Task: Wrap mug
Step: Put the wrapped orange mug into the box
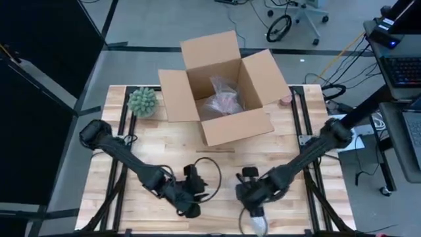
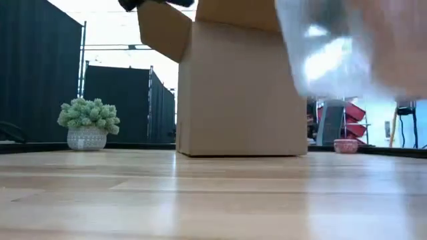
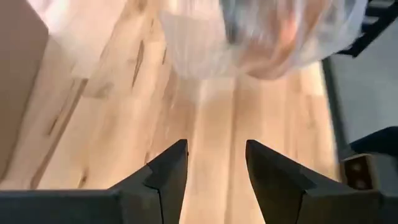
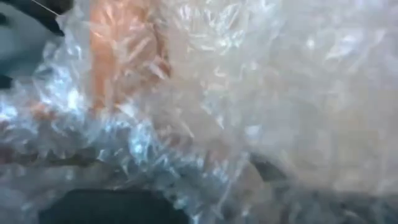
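- The right claw (image 1: 255, 216) is low at the near edge of the desk (image 1: 283, 141), w/ a crinkly clear bubble wrap bundle (image 1: 256, 222) right at its tip.
- In the right wrist view the bubble wrap (image 4: 236, 106) fills nearly all of the pic. Something orange (image 4: 118, 46) shows thru it. It could be the mug, but can't tell for sure.
- Can't tell if the right claw is spread or pressed together; the wrap hides its fingers.
- The left claw (image 1: 191, 209) is just beside it, also at the near edge, & not touching the wrap.
- The left claw is spread, w/ bare wood showing between its two dark fingers (image 3: 168, 174). Nothing is in it.
- From the left wrist view the wrap bundle (image 3: 280, 31) hangs in front of the left claw, a bit off the desk.
- A brown cardboard box (image 1: 223, 85) sits at the far middle of the desk, flaps open. Another wrapped thing (image 1: 223, 102) lies inside it.
- A small green plant (image 1: 143, 102) in a pot stands just left of the box.
- A small pink thing (image 1: 285, 100) sits at the box's right.
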`<state>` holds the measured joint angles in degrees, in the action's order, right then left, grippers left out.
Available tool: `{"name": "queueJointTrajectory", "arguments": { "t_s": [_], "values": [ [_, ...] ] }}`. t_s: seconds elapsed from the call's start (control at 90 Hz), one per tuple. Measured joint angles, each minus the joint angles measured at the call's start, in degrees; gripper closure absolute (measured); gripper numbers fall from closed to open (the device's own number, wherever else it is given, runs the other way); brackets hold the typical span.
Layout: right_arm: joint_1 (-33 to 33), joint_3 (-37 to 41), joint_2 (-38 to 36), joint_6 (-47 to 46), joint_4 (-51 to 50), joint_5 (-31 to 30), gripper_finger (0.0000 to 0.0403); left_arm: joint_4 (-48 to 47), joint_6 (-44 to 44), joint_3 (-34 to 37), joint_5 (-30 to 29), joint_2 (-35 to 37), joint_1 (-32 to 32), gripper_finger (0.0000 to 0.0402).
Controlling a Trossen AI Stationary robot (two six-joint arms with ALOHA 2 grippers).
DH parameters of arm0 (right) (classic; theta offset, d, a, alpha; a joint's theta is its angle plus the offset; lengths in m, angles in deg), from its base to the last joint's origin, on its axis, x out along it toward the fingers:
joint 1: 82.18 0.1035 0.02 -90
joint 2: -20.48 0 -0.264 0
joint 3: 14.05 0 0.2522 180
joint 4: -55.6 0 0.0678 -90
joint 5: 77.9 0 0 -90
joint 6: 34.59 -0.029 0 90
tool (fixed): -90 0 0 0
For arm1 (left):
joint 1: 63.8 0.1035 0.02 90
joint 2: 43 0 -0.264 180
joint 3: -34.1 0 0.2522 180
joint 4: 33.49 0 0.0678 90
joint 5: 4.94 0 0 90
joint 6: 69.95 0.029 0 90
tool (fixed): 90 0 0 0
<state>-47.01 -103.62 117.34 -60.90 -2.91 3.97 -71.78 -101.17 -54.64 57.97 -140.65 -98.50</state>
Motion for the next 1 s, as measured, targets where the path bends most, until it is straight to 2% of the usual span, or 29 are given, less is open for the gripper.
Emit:
{"name": "queueJointTrajectory", "arguments": {
  "t_s": [0.078,0.222,0.467,0.789,1.0],
  "values": [
    [0.0,0.3,-3.7,4.9,2.5,-1.2,0.0377,-1.1,0.0,0.0,0.0,0.8,-0.6,0.0252],
    [-1.3,-0.2,-11.4,16.0,14.3,-2.1,0.0377,-3.3,0.0,0.0,0.0,2.9,-1.0,0.0252],
    [-6.7,-1.0,-17.8,35.8,33.0,-2.2,0.0377,-6.1,3.5,0.0,0.1,9.4,-1.2,0.0252],
    [-22.0,-14.7,-14.9,53.1,35.3,-2.5,0.0378,-7.7,13.7,0.0,0.0,19.9,2.3,0.0252],
    [-33.6,-29.6,-9.3,59.1,33.3,-2.6,0.0378,-9.7,15.2,0.0,-0.3,20.9,4.6,0.0252]
  ]
}}
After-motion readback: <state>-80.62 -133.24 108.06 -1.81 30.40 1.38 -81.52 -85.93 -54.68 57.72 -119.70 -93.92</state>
